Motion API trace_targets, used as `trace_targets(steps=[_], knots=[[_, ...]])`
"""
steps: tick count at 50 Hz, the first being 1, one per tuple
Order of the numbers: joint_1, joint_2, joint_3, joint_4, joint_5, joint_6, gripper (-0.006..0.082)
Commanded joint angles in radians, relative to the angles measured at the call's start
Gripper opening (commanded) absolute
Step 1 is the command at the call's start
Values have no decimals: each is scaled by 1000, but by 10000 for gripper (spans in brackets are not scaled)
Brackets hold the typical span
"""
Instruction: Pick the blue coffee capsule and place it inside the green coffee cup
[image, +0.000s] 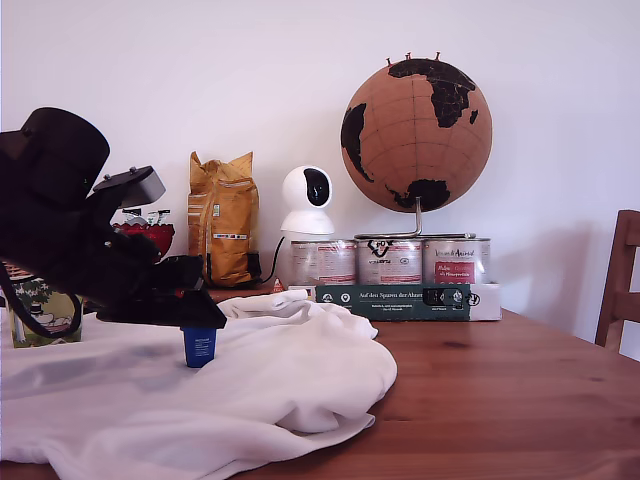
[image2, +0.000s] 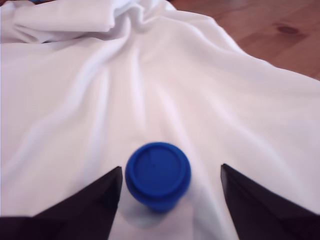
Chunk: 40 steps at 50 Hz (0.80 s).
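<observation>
Cup (image: 40, 312): stood at the far left of the exterior view, behind the arm and partly hidden by it; a yellow-green patch with a dark tree print showed, near the cloth's left end.
Arm (image: 60, 215): a black bulk filling the left of the exterior view, reaching down and rightward over the cloth.
Gripper (image: 200, 322): hung low over the capsule; in the wrist view its two dark fingers (image2: 90, 205) were spread wide, one on each side of the capsule, with cloth showing in the gaps, so they were not touching it.
Capsule (image: 200, 347): dark blue with a pale label, stood upright on the cloth directly beneath the gripper; in the wrist view (image2: 158, 172) its round flat end faced the camera, nearer one finger than the other. It was well apart from the cup, not inside it.
Cloth (image: 260, 390): white and rumpled, spread over the left half of the table, with folds bunched up behind the capsule.
Bag (image: 223, 220): yellow, stood upright at the back, just right of the arm.
Camera (image: 307, 200): a white domed unit beside the bag.
Tins (image: 390, 260): three in a row behind a dark green box (image: 395, 300).
Globe (image: 417, 135): cork-brown with black continents, on a stand above the tins.
Table (image: 500, 400): bare brown wood on the right.
Chair (image: 620, 280): a wooden back at the right edge.
</observation>
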<state>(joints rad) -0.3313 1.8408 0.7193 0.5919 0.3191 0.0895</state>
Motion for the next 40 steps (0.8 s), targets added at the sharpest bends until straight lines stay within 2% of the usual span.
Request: trace_targets(steps=[1, 3, 5, 16, 23, 40], knots=[[-1, 17, 3, 7, 1, 10, 323], [-1, 17, 3, 7, 1, 13, 270], [-1, 17, 3, 5, 3, 22, 253], [-1, 17, 3, -30, 10, 23, 237], [-1, 6, 8, 29, 14, 13, 228], [39, -98, 74, 22, -7, 16, 228]])
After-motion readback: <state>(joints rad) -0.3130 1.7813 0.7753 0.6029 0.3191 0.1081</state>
